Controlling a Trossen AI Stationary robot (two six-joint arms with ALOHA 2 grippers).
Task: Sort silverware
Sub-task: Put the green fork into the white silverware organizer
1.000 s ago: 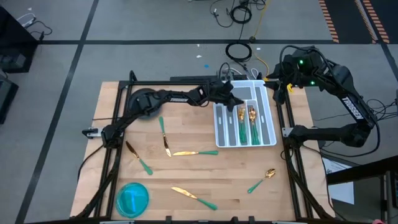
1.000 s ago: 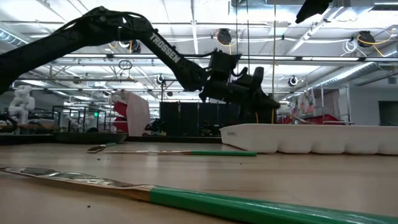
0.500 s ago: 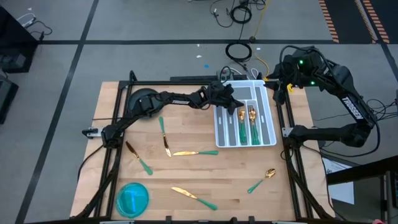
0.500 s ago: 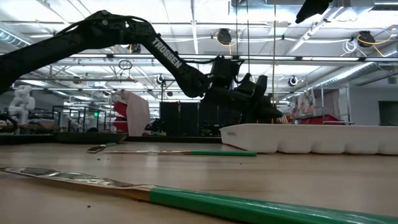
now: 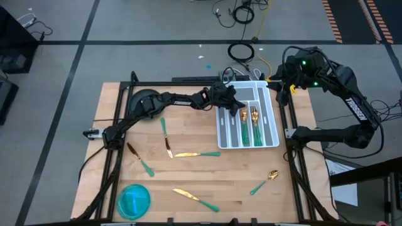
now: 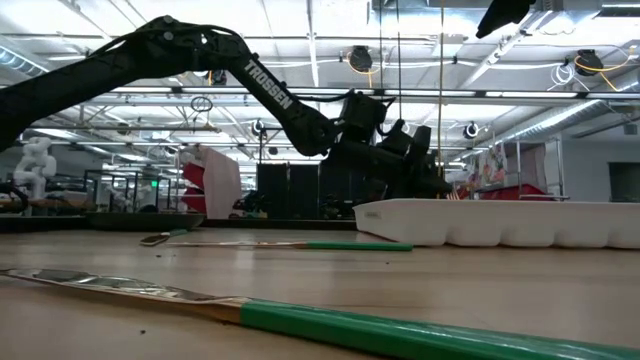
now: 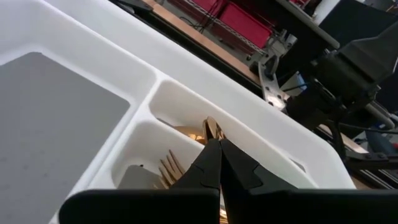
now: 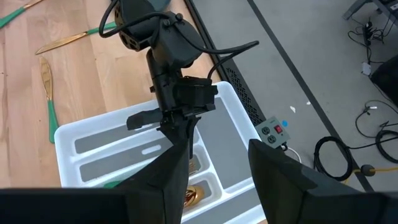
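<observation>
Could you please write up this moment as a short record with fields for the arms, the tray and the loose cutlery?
left gripper: shut, over the far left part of the white tray, holding nothing that can be seen
right gripper: open, parked high beyond the tray's far right corner
tray contents: gold-headed, green-handled pieces in the middle slots
loose on table: six pieces of silverware, including a spoon near the right edge and a knife at the front
other: blue dish at the front left
</observation>
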